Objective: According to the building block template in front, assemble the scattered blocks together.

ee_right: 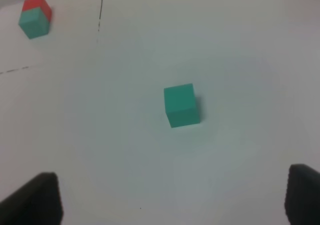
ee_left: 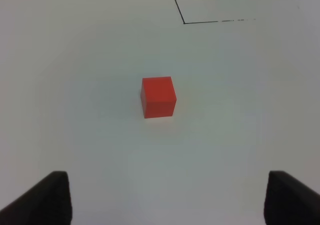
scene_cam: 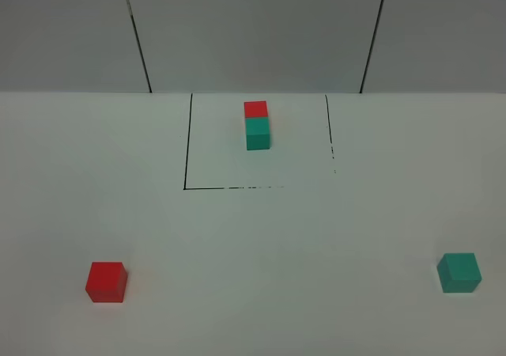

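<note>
Left fingers (ee_left: 40,200) & right fingers (ee_right: 35,201): both spread, empty. Red cube (scene_cam: 106,282) sits near-left on surface (scene_cam: 261,245), teal cube (scene_cam: 459,273) near-right, well apart; template (scene_cam: 257,125) at far centre. I judge the cubes light, rigid, matte, non-fragile; I'd pinch opp. flat faces at mid-height.

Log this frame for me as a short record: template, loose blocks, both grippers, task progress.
template: red and teal cubes joined in a row, red at the far end, inside the black outline
red cube: loose, near left of the table
teal cube: loose, near right
left gripper: open, empty, short of the red cube
right gripper: open, empty, short of the teal cube
progress: loose cubes far apart, not yet joined
</note>
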Action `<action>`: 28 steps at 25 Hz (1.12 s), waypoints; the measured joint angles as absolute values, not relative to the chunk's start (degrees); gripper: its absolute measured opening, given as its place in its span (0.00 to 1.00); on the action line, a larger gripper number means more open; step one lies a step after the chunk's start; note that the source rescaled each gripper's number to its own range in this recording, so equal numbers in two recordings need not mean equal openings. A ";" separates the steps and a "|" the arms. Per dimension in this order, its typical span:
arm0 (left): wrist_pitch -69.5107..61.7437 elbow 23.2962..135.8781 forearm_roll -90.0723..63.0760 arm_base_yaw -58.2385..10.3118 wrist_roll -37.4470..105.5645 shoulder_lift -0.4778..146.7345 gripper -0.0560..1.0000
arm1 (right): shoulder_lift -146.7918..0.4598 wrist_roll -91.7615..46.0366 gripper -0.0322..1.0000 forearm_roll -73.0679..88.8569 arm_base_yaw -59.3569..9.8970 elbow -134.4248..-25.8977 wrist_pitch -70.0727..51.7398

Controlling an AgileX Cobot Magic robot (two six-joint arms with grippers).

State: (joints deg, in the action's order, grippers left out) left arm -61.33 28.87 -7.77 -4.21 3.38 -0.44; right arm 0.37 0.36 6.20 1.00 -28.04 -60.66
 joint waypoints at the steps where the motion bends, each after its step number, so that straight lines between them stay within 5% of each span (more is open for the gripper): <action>1: -61.33 28.87 -7.77 -4.21 3.38 -0.44 0.67 | 0.37 0.36 0.79 6.20 1.00 -28.04 -60.66; 28: -61.33 28.87 -7.77 -4.21 3.38 -0.44 0.67 | 0.37 0.36 0.79 6.24 1.00 -28.04 -60.66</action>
